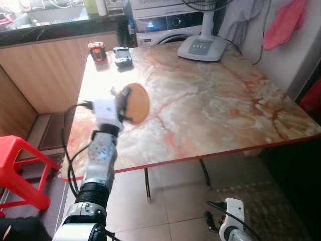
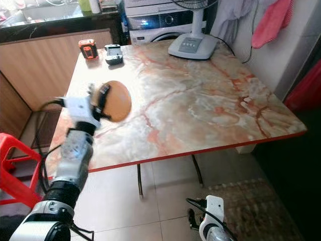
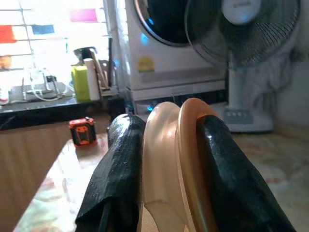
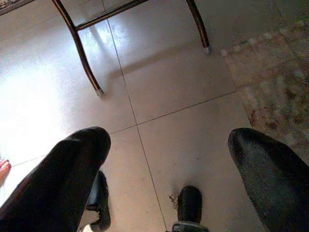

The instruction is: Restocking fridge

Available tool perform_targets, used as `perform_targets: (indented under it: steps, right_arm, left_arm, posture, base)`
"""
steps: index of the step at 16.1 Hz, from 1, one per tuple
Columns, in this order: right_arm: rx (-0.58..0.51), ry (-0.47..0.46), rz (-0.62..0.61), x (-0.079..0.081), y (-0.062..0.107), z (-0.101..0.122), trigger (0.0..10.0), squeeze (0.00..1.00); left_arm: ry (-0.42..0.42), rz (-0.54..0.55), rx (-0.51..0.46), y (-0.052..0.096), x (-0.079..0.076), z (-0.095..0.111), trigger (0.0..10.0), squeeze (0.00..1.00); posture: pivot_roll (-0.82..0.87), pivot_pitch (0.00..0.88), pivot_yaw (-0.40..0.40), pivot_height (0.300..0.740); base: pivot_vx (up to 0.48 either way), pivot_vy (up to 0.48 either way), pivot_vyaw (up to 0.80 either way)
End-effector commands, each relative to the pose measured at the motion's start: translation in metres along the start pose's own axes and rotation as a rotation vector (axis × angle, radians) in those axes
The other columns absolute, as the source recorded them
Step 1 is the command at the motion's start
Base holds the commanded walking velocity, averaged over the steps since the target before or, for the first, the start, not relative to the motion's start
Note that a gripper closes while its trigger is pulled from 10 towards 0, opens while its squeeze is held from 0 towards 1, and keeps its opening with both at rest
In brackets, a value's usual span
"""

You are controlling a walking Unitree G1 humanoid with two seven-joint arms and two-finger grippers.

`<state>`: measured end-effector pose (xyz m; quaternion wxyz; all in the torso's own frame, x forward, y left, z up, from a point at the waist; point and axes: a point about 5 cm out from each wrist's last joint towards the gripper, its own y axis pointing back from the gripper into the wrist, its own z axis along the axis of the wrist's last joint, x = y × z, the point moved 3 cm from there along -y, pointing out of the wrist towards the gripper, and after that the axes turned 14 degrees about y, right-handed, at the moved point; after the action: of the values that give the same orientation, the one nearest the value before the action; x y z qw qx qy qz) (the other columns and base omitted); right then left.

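A large square table with a glossy marbled top in cream and orange, edged in red, takes up the middle and right of the left eye view; its thin dark metal legs stand on pale glazed floor tiles. At the top centre a white washing machine sits behind the white plastic base of a standing fan, and a bright red plastic stool shows at the lower left. Over the table's left part, the left gripper has its black fingers clamped on a smooth, round, tan-brown item, held up above the table; the left wrist view shows it as two nested curved rims, one cream and one orange-brown, pressed between the pads. What it is exactly I cannot tell. The right gripper hangs low at the bottom right, fingers spread wide with nothing between them, above the tiles. Two small boxy gadgets, one orange-and-black, one grey, lie at the table's upper left corner. Judged from this, the restocking is early: one item is lifted, and carrying it to the fridge and placing it remain.
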<state>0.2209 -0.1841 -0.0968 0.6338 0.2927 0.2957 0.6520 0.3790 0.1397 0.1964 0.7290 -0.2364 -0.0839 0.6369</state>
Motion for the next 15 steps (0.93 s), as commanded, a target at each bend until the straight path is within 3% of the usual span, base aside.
perform_targets:
  steps: [1,2,6,9,11,15]
  right_arm:
    - [-0.007,-0.023,0.001,0.004,0.000,0.000,10.0,0.00]
    - [-0.013,-0.031,-0.003,0.004,0.000,0.000,10.0,0.00]
    - [-0.022,-0.030,-0.004,0.003,0.000,0.002,10.0,0.00]
    - [-0.022,-0.028,-0.009,0.002,0.000,0.002,10.0,0.00]
    - [-0.023,-0.027,-0.012,0.001,0.000,0.003,10.0,0.00]
    - [-0.026,-0.026,-0.008,0.000,0.000,0.004,10.0,0.00]
  left_arm:
    - [0.047,0.006,-0.006,0.002,0.002,0.001,10.0,0.00]
    - [0.123,0.009,-0.004,0.002,-0.001,-0.001,10.0,0.00]
    - [0.085,0.029,0.000,0.003,-0.001,-0.003,10.0,0.00]
    - [0.044,0.116,-0.012,0.002,0.022,0.002,10.0,0.00]
    - [0.061,0.221,0.012,0.004,0.053,0.002,10.0,0.00]
    - [0.032,0.211,0.041,0.007,0.056,-0.003,10.0,0.00]
  posture:
    - [0.13,0.000,0.074,0.740]
    - [0.13,0.000,0.073,0.740]
    - [0.13,0.000,0.063,0.740]
    - [0.13,0.000,0.056,0.740]
    - [0.14,0.000,0.055,0.740]
    - [0.14,0.000,0.051,0.740]
  base:
    - [0.000,0.000,0.00]
    - [0.000,0.000,0.00]
    - [0.000,0.000,0.00]
    - [0.000,0.000,0.00]
    - [0.000,0.000,0.00]
    - [0.000,0.275,0.00]
